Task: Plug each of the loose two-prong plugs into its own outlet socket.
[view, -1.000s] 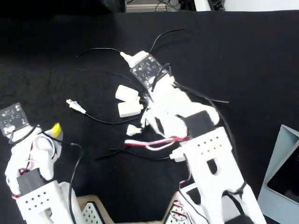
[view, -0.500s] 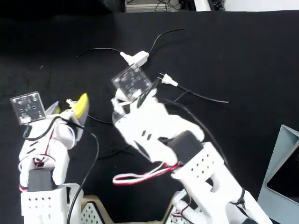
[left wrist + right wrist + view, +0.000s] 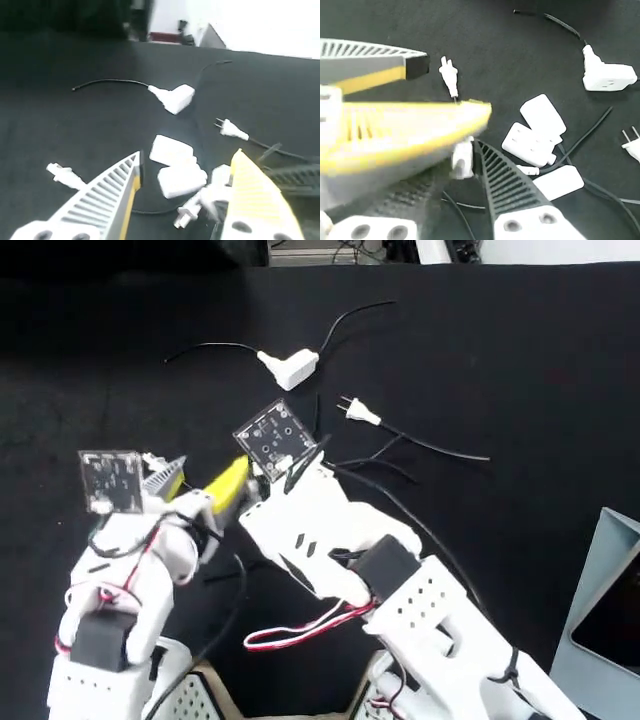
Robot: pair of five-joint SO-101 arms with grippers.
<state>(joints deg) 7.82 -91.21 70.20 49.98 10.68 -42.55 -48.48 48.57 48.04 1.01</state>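
High view: the left end effector (image 3: pixel 197 483) sits right beside the right arm's wrist. A two-prong plug (image 3: pixel 358 412) lies loose on the black surface (image 3: pixel 520 360).

Left wrist view: the jaws are spread wide, framing a white outlet block (image 3: pixel 182 180), probably to steady it.

Right wrist view: the right end effector (image 3: pixel 462 150) has a small white plug (image 3: pixel 462 165) at its tip. Whether it is gripped, I cannot tell.

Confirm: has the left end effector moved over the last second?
Yes. In the high view the left end effector has swung rightward and away from the near edge, closing on the corded white socket, which stayed put.
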